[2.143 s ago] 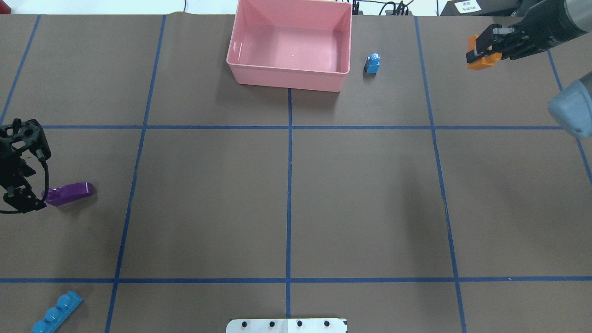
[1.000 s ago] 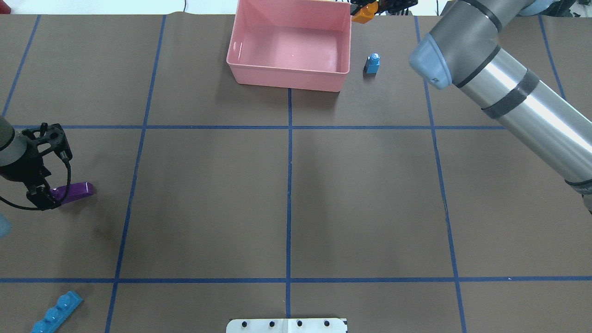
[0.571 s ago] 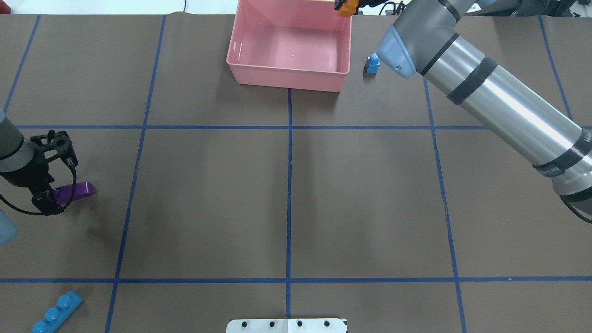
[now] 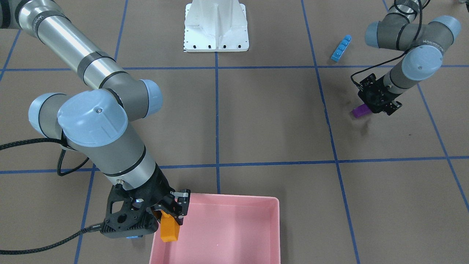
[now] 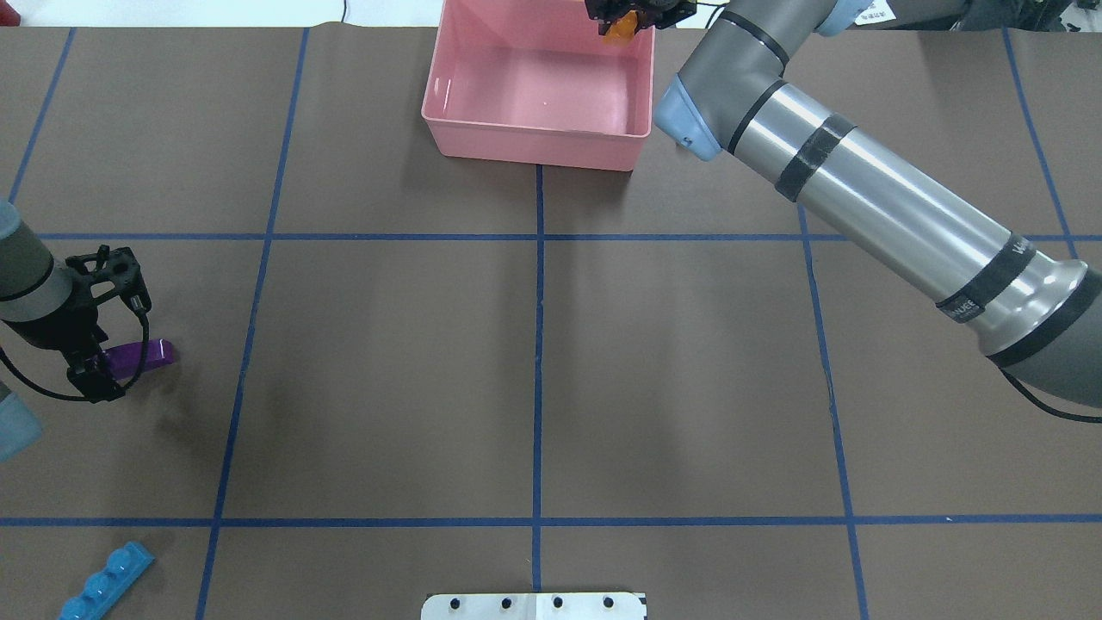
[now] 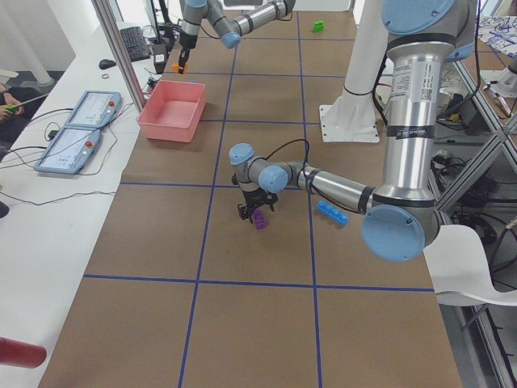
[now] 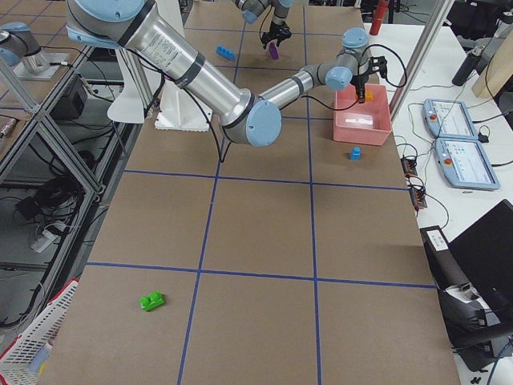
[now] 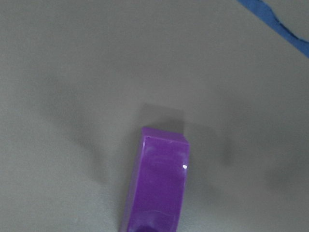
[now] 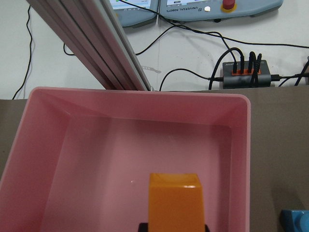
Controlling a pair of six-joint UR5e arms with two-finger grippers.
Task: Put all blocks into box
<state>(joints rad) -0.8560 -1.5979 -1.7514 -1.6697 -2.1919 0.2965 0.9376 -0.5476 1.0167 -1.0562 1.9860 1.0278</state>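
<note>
The pink box (image 5: 534,142) stands at the table's far middle. My right gripper (image 4: 172,216) is shut on the orange block (image 4: 169,229) and holds it above the box's far right corner; the right wrist view shows the block (image 9: 175,200) over the box floor (image 9: 96,159). My left gripper (image 5: 99,375) is open, low over the left end of the purple block (image 5: 145,354), which lies on the table (image 8: 161,183). The long blue block (image 5: 105,581) lies near left. The small blue block (image 7: 355,152) stands right of the box. The green block (image 7: 151,301) lies far off on the right side.
The white metal base (image 5: 534,605) sits at the near middle edge. My right arm (image 5: 861,198) stretches across the right half of the table and hides the small blue block in the overhead view. Cables and control boxes (image 9: 246,72) lie beyond the table's far edge.
My right gripper has carried the orange block left from the far right to above the box's far right corner. My left gripper has come down over the purple block's left end.
</note>
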